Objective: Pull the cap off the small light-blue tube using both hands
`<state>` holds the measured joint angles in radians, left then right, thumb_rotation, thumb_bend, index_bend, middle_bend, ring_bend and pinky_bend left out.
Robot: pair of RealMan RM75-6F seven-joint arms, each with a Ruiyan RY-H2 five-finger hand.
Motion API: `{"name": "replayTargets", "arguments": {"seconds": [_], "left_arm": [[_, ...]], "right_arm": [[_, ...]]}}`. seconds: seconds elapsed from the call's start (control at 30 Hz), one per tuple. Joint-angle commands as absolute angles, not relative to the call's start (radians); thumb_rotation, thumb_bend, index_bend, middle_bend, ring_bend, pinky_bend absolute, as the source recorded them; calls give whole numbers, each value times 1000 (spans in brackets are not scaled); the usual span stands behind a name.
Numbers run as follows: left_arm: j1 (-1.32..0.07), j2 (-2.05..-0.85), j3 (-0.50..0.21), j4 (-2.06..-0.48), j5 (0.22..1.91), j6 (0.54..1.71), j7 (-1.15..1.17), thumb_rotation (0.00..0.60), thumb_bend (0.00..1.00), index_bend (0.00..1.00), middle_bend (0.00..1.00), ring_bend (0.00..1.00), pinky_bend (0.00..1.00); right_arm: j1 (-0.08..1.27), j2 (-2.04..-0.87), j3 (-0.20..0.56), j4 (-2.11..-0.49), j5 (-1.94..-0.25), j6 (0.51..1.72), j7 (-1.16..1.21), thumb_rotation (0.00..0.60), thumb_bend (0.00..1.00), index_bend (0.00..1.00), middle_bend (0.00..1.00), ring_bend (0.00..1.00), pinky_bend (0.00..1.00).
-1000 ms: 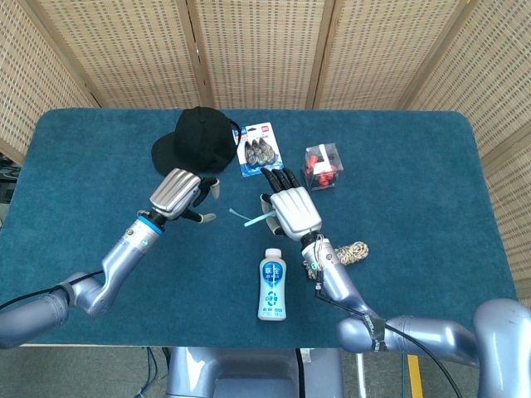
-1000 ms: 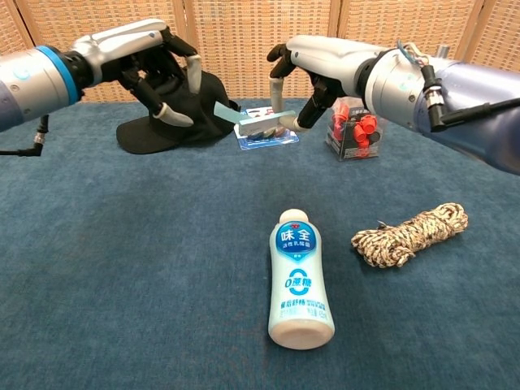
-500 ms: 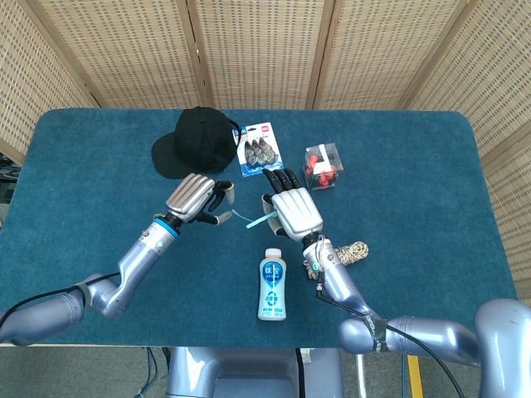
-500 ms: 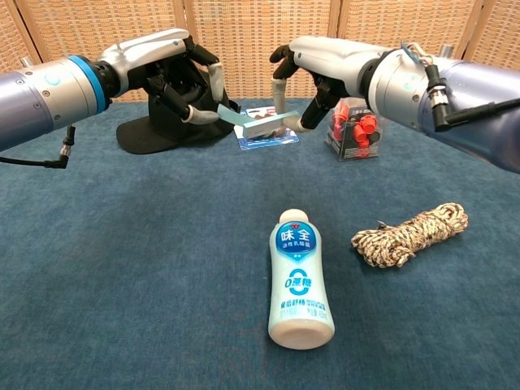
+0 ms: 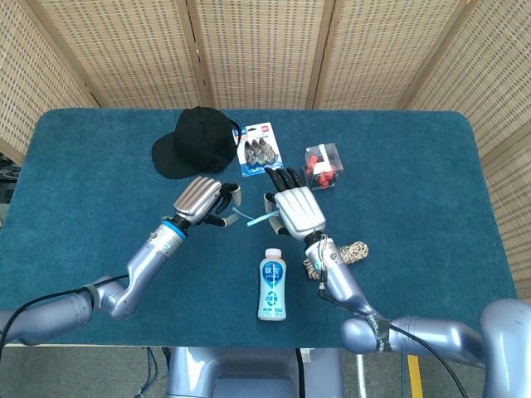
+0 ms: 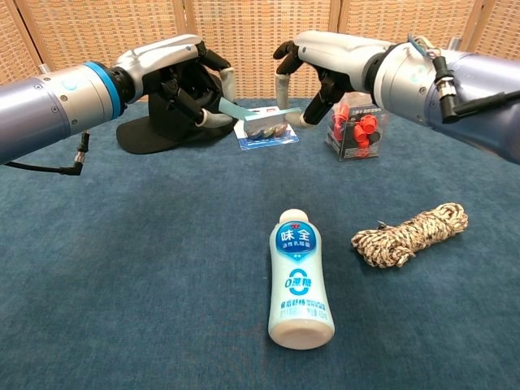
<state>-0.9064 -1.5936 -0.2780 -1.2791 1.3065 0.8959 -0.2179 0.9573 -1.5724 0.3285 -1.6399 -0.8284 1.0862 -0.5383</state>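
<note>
- Step in hand: grasping, judged. The light-blue tube point(image 6: 244, 113) is held off the table point(image 5: 415, 166), above the space between the black cap point(image 5: 197, 141) and the milk bottle point(image 5: 272, 285).
- Right robot hand point(image 6: 313, 65) pinches one end; left robot hand point(image 6: 183, 85) has fingers curled about the other, though firm contact there is unclear.
- Next move calls for both grips secure, then a straight pull apart.
- Surface: blue cloth. Woven screens point(image 5: 257, 50) behind the black cap.

black cap point(image 5: 196, 141) | blister pack point(image 5: 260, 150) | clear box point(image 5: 321, 165) | white bottle point(image 5: 272, 284) | rope coil point(image 6: 410, 233)
</note>
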Motion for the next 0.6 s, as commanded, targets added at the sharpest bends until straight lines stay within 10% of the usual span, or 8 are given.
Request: {"name": "replayTargets", "arguments": {"seconds": [0.03, 0.6], "left_arm": [[-907, -1604, -278, -1270, 1314, 907, -235, 600, 297, 564, 851, 839, 815], [-913, -1575, -271, -1264, 1330, 870, -377, 600, 316, 560, 850, 839, 815]], "right_arm": [[955, -1569, 328, -1644, -825, 1086, -535, 600, 620, 642, 49, 0, 0], [950, -1552, 327, -1658, -816, 1082, -511, 600, 620, 642, 49, 0, 0]]}}
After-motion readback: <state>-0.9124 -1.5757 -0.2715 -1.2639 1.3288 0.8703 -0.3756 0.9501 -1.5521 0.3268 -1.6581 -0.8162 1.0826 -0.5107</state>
